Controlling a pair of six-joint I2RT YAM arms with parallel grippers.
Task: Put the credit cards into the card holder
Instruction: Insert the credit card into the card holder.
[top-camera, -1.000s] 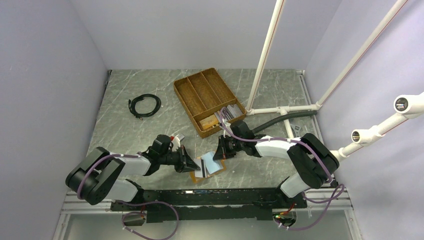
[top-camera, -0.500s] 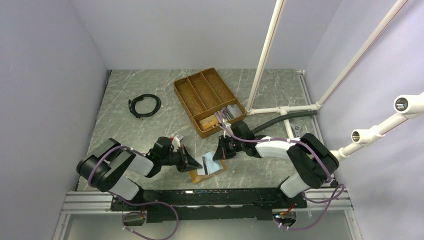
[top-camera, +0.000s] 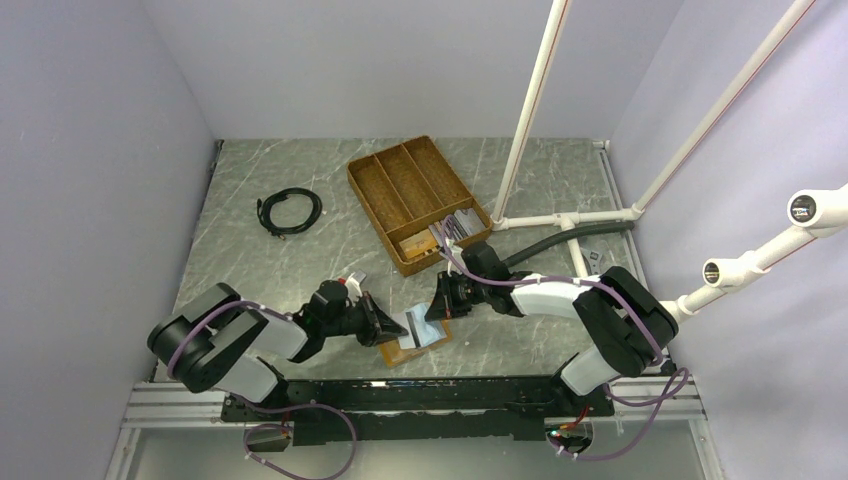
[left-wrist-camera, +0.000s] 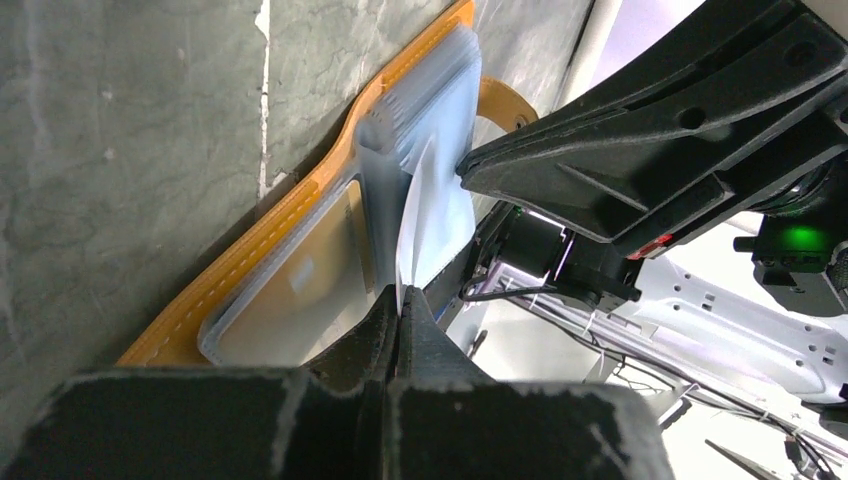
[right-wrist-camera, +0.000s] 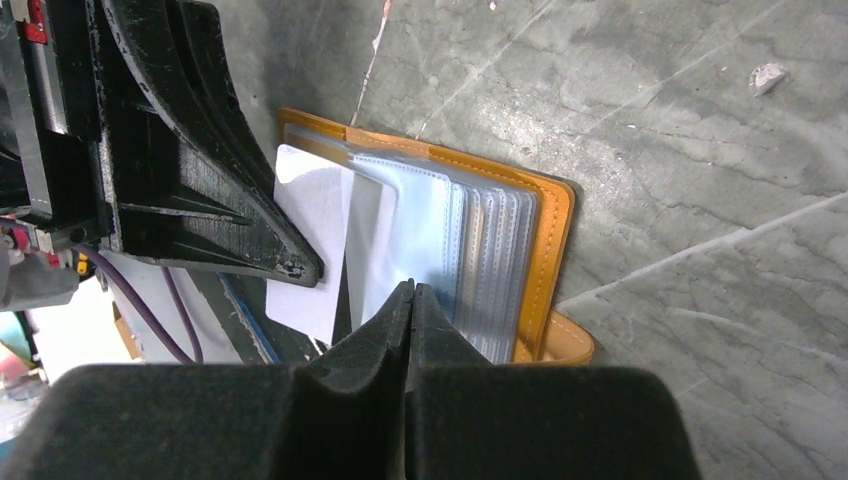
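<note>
Grey marbled tabletop (top-camera: 260, 270), lavender walls (top-camera: 100, 150). Card holder (top-camera: 425, 340) lies open near the front edge, between both arms. Left gripper (top-camera: 392, 334) pinches a white card (left-wrist-camera: 435, 230). Right gripper (top-camera: 433, 314) is closed tight, tips at the holder's clear sleeves (right-wrist-camera: 490, 250). More credit cards (top-camera: 457, 224) in the wicker tray (top-camera: 410, 180).

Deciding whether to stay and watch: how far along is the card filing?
Done: the card holder lies open; whether any card is inside yet is unclear. In hand: the left fingers pinch a white card at the holder's clear sleeves, and the right fingers seem to pinch one sleeve. Left: a stack of cards sits in the wicker tray.
</note>
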